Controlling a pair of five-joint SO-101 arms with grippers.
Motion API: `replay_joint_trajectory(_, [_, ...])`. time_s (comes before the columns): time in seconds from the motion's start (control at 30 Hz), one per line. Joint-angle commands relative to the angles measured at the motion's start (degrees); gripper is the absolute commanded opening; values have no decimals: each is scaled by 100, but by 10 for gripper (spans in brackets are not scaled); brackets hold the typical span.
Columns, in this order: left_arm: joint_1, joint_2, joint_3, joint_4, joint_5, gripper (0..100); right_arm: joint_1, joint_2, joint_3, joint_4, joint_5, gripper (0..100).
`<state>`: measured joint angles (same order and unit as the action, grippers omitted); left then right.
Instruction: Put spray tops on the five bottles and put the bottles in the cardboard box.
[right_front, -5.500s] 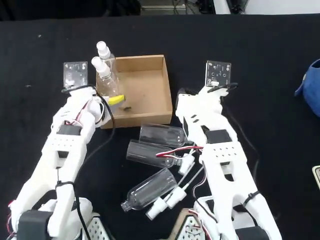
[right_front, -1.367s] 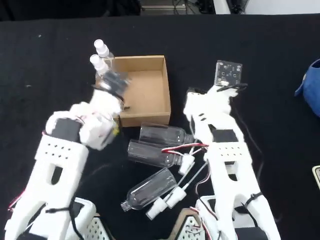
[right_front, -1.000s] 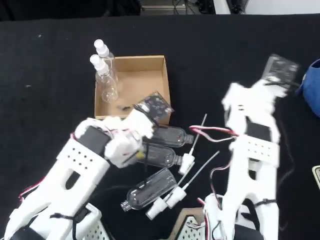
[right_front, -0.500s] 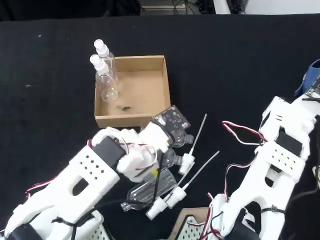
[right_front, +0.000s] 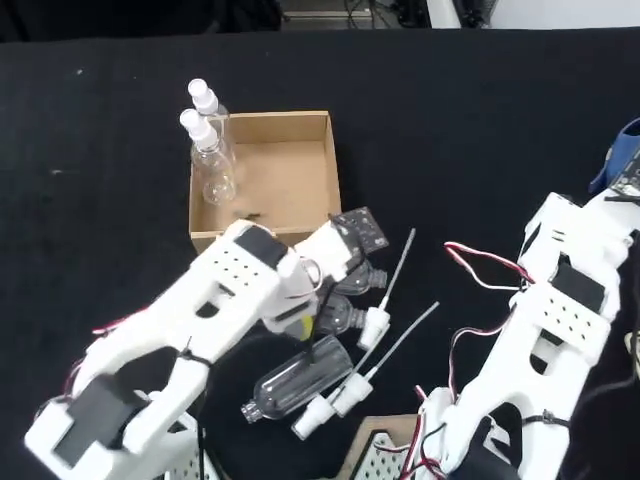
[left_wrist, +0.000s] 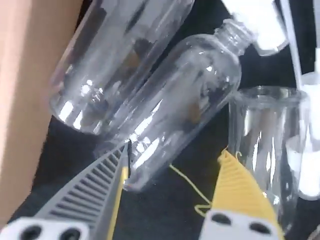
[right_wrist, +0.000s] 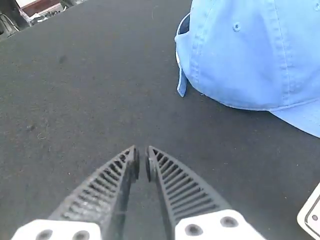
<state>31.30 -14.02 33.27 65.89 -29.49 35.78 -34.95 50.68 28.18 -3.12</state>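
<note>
bottle (left_wrist: 190, 100) base just ahead of released left fingers (left_wrist: 235, 192); blue cap (right_wrist: 250, 55) beyond clenched right fingers (right_wrist: 167, 177), on counter (right_wrist: 75, 90)

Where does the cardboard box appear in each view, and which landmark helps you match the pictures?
High view: the cardboard box sits left of centre, toward the table's far side.
Left wrist view: its tan wall runs beside an uncapped bottle.
Right wrist view: faces the blue cap instead.
Shared landmark: that uncapped bottle, lying nearest the box.
</note>
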Motion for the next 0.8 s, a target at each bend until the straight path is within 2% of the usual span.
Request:
replay_joint_trajectory(0.0, [-48,220,-558,-105,-79,150,132,-92,-92,26,62,15])
replay_joint_trajectory(0.37, [-22,290,-523,-220,-695,152,114,-110,-4,-9,62,15])
replay_joint_trajectory(0.6, [-4,273,-734,-44,-721,152,123,-101,-4,-9,62,15])
replay_joint_trajectory(0.77, [-40,290,-743,-220,-730,152,114,-110,-4,-9,62,15])
